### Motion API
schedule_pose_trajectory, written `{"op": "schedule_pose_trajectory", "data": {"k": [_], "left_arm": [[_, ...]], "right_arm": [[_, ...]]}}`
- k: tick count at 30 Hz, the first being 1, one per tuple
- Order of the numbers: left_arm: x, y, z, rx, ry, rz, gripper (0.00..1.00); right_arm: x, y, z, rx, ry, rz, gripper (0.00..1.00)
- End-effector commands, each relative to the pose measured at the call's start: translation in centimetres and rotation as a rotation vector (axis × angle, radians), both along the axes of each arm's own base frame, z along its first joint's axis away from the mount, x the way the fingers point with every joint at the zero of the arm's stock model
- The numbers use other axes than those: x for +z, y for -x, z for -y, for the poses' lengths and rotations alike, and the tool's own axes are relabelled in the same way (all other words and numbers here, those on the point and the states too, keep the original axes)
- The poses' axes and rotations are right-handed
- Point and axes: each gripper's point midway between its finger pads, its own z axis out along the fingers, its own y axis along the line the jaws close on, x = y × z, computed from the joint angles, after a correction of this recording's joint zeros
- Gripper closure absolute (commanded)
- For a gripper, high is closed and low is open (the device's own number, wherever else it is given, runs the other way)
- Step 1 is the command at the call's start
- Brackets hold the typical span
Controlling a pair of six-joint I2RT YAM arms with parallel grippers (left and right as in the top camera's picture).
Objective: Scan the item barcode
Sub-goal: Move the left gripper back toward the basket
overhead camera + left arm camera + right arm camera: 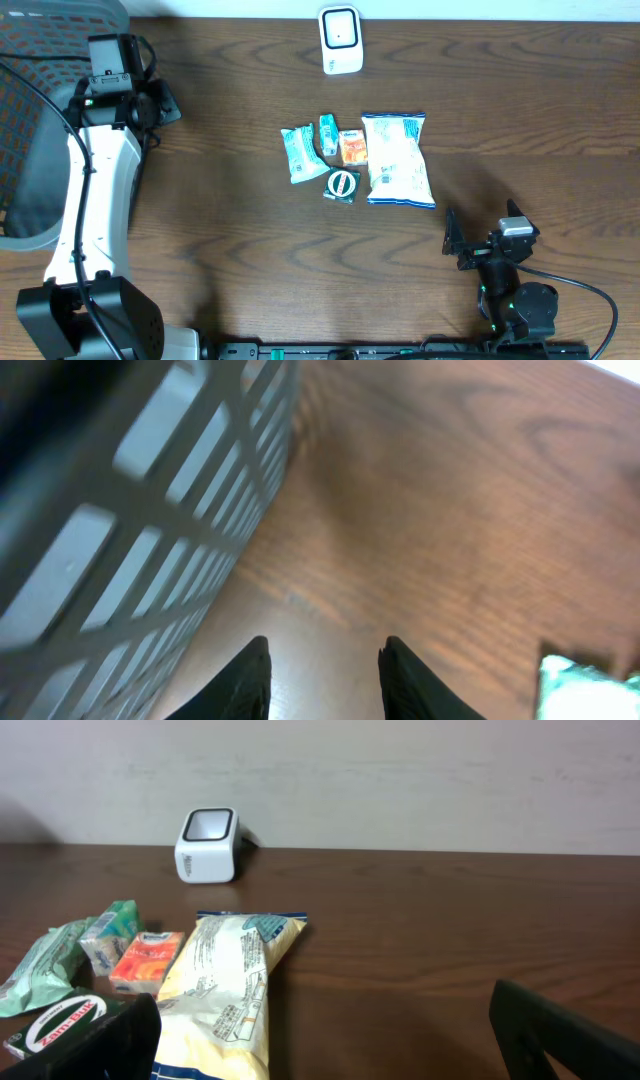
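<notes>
- Counter (pixel 220 230): dark wood grain, seen from overhead.
- Barcode scanner (pixel 340 40): white, stands upright at the far edge of the counter, its window facing the arms. Nothing is in front of it.
- The items lie in a cluster mid-counter, well apart from the scanner, and neither claw holds any of them.
- Large white and blue bag (pixel 398 160): lies flat on the right side of the cluster.
- Orange packet (pixel 352 147): just beside the bag's left edge.
- Small teal packet (pixel 328 133): next to the orange packet, on the side away from the bag.
- Teal packet (pixel 300 153): leftmost of the group, crumpled.
- Round-labelled green and black pack (pixel 341 185): on the near side of the cluster, close to the bag's lower left corner.
- Left claw (pixel 325 675): fingers partly spread with only bare counter between them. It sits at the far left, close to a grey mesh basket (pixel 120 510).
- Right claw (pixel 325 1010): spread wide and empty, raised above the near right of the counter, facing the cluster and the scanner.
</notes>
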Motion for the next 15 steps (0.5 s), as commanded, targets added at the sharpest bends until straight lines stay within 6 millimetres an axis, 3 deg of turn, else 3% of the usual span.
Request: {"op": "schedule_pose_trajectory", "data": {"k": [1,4,15], "left_arm": [[1.7,-0.8,0.2,-0.028,0.004,0.06,0.65],[1.7,-1.3,0.0,-0.083,-0.044,0.061,0.57],[1.6,0.0,-4.7,0.043,-0.145,0.023,0.56]], "right_arm": [[0.0,0.0,-0.1,0.005,-0.006,0.0,0.01],[0.0,0.0,-0.1,0.005,-0.006,0.0,0.01],[0.0,0.0,-0.1,0.005,-0.006,0.0,0.01]]}}
